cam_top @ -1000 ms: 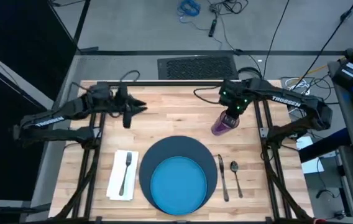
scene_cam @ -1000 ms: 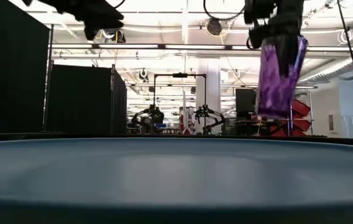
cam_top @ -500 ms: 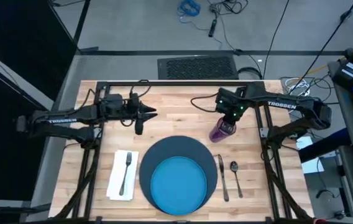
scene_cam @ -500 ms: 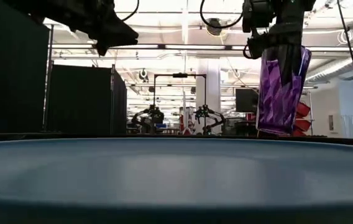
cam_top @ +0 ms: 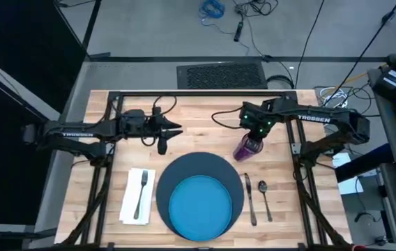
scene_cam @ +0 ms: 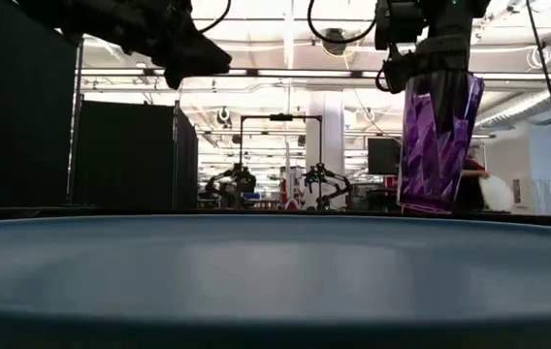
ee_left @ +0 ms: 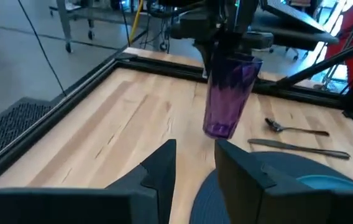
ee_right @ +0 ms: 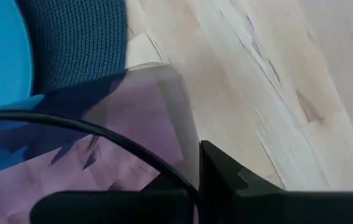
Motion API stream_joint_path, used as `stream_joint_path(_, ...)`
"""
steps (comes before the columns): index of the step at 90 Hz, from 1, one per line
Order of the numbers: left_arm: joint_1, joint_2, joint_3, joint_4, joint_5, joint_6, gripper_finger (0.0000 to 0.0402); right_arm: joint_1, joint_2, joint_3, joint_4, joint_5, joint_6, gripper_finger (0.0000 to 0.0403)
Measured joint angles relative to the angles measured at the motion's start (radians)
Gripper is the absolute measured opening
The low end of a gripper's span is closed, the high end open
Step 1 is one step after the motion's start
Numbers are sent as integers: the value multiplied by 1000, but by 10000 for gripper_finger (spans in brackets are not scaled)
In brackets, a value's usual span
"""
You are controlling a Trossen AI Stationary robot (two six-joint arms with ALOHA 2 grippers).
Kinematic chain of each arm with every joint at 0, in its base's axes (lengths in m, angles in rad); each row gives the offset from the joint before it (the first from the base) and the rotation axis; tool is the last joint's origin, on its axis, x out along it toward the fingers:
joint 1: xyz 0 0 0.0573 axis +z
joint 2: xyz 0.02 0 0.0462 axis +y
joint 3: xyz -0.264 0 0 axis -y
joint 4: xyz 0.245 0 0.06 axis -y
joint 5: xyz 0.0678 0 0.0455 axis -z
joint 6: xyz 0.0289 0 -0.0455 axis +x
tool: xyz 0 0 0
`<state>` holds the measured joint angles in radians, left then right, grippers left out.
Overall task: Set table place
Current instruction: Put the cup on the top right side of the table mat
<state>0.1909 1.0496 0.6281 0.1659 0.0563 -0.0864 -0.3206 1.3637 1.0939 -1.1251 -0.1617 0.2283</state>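
A purple faceted cup (cam_top: 245,148) stands upright off the far right of the dark blue mat (cam_top: 184,167), with my right gripper (cam_top: 254,134) shut on its top. The bright blue plate (cam_top: 199,206) lies on the mat. To the mat's left a fork (cam_top: 141,192) rests on the white napkin (cam_top: 132,202); a knife (cam_top: 251,199) and a spoon (cam_top: 264,199) lie to its right. My left gripper (cam_top: 176,129) hovers above the table beyond the mat's far left, pointing at the cup (ee_left: 229,93), narrowly open and holding nothing. My right gripper holds the cup by its rim (scene_cam: 438,85), coming from above with the fingers pointing down. One finger (scene_cam: 442,102) shows dark through the purple wall, inside the cup, and the other (ee_right: 226,180) is outside. The cup hangs upright; whether its base (ee_left: 219,129) touches the table I cannot tell.
Bare wooden table (cam_top: 198,115) stretches between the two arms and beyond the mat. The table's black frame (cam_top: 191,91) runs along the far edge, and cables loop off the right arm near it.
My right gripper has come down and a little toward the table's left and near edges with the cup, which was tilted and high and now stands upright, low over the table. My left gripper has moved toward the table's right, closer to the cup.
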Motion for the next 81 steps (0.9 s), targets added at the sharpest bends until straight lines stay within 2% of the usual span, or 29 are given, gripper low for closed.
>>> stream_joint_path(60, -2, -1, 0, -16, 0, 15, 94, 22, 102, 1, -24, 4, 33, 2)
stream_joint_path(81, -2, -1, 0, -16, 0, 15, 94, 22, 104, 4, -24, 5, 85, 51)
